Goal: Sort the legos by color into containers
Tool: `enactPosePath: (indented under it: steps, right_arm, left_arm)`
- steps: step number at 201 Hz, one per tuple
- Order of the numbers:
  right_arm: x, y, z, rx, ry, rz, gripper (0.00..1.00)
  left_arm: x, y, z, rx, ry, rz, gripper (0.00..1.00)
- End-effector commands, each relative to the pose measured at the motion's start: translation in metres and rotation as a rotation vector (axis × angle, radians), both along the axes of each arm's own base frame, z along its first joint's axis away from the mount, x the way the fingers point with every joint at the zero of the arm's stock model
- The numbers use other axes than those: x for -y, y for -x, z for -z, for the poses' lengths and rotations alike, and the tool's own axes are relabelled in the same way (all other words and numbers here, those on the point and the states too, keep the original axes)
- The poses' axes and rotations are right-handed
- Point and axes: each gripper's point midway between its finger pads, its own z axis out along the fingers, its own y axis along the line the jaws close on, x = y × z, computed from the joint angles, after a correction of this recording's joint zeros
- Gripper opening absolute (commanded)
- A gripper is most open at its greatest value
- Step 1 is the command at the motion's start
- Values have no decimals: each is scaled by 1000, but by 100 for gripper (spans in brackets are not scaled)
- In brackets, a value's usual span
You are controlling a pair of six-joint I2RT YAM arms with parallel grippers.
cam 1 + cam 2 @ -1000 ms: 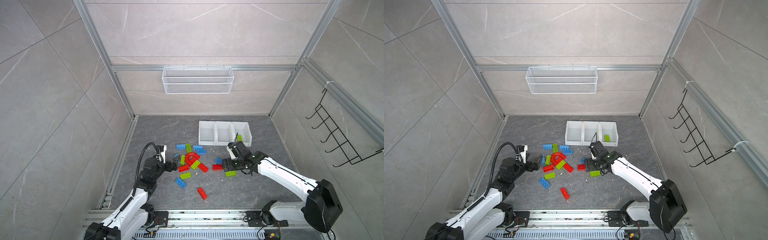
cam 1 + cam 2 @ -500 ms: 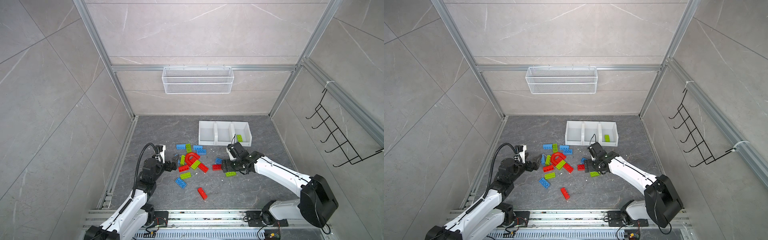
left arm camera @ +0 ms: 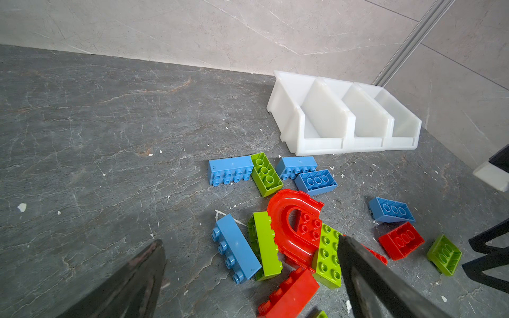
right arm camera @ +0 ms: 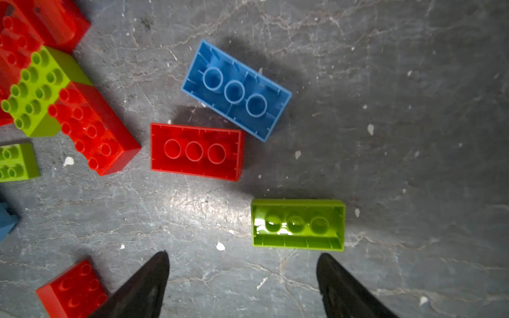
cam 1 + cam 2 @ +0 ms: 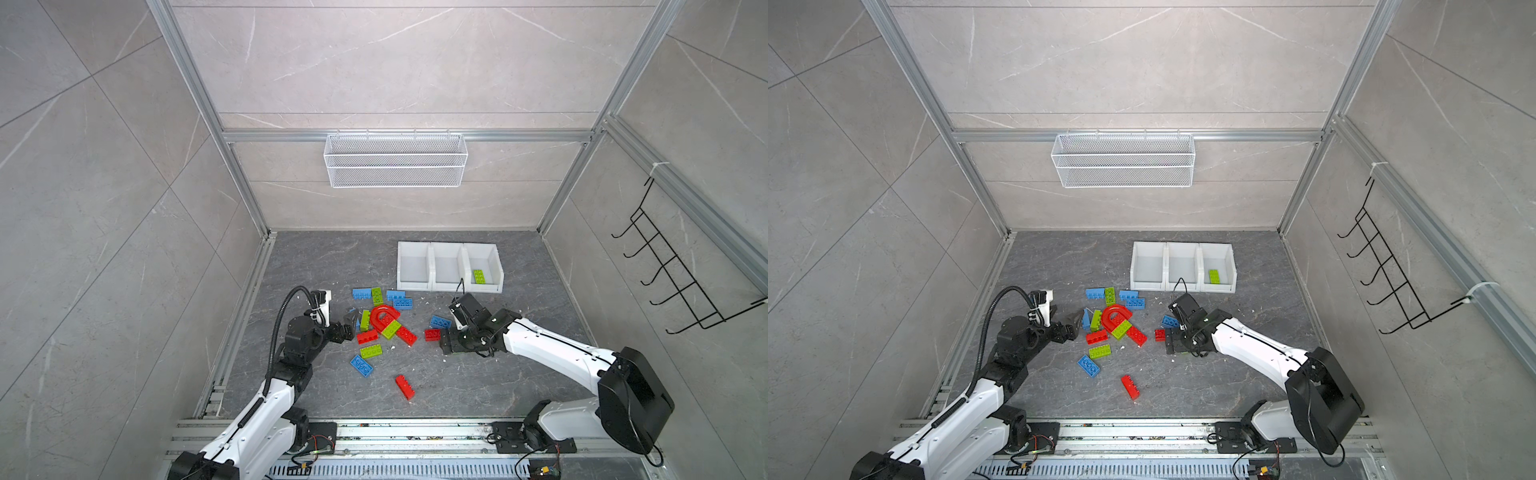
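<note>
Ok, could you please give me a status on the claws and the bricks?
Both open, empty: left claw at pile's edge, right claw by upturned green brick. One lime brick in end bin, rest on floor. Nothing blocking.

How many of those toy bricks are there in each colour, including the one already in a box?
Blue bricks: 6
Lime green bricks: 6, one in a bin
Red pieces: 5, counting the arch; studs inside it may be a sixth
Total: 17
</note>
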Motion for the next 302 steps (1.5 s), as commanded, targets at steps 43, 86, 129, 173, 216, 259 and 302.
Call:
enactPosePath:
  steps: [43, 86, 129, 173, 216, 259, 302]
  right_arm:
    - [0, 20, 8, -63, 28, -15, 86]
    - [11, 26, 26, -99, 122, 19, 88]
    - [24, 18, 20, -41, 175, 60, 93]
    - [25, 9, 35, -86, 238, 22, 96]
    - [26, 6, 42, -121, 188, 23, 88]
    - [27, 6, 46, -138, 184, 9, 80]
    - [31, 5, 45, -133, 210, 3, 74]
  left_arm:
    - [0, -1, -14, 57, 5, 2, 100]
    - [0, -2, -13, 54, 3, -2, 100]
    - [0, -3, -12, 50, 1, 1, 100]
    - [1, -3, -12, 51, 2, 3, 100]
    - [1, -3, -10, 45, -1, 2, 100]
    - [1, -4, -11, 45, 1, 3, 100]
    - [1, -4, -11, 47, 0, 3, 100]
